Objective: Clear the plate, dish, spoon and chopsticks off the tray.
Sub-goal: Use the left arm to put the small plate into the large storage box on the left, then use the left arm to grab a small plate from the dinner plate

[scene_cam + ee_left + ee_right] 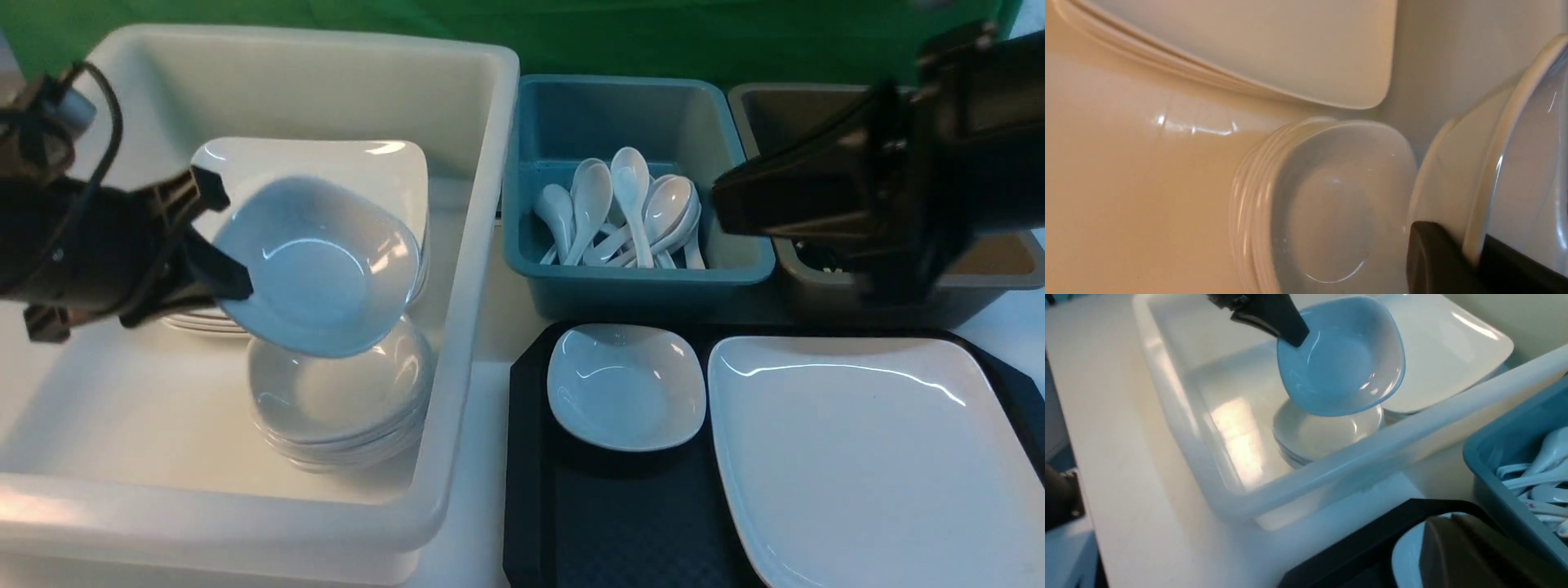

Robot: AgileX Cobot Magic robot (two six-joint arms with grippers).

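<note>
Because the small white dish is meant to nest on others of its kind, my left jaws pinch it by one edge of its rim and hold it in the air. It is tipped, so its hollow partly faces the front camera. It is a glossy rounded square with a shallow bowl, and it looks bluish in this light.

The dish hangs inside the big white tub, directly above a stack of matching dishes and apart from the top one. I judge that the next move is a level lowering, since letting go at this tilt could leave it crooked. Behind that stack, also in the tub, lies a pile of large square plates.

To the right of the tub, on the white bench, sits the black tray. A second small dish rests at its far left. The large square plate, just beside that dish, fills the right side. Neither is touched. No spoon or chopsticks show on the part of the tray in view.

Beyond the tray, a teal bin holds white soup spoons, and a brown bin stands beside it. My right jaws are pressed together with nothing visible between them. They hover over the brown bin's near edge, which I take to be well out of my left arm's way. Something dark lies in that bin, too blurred to name.
</note>
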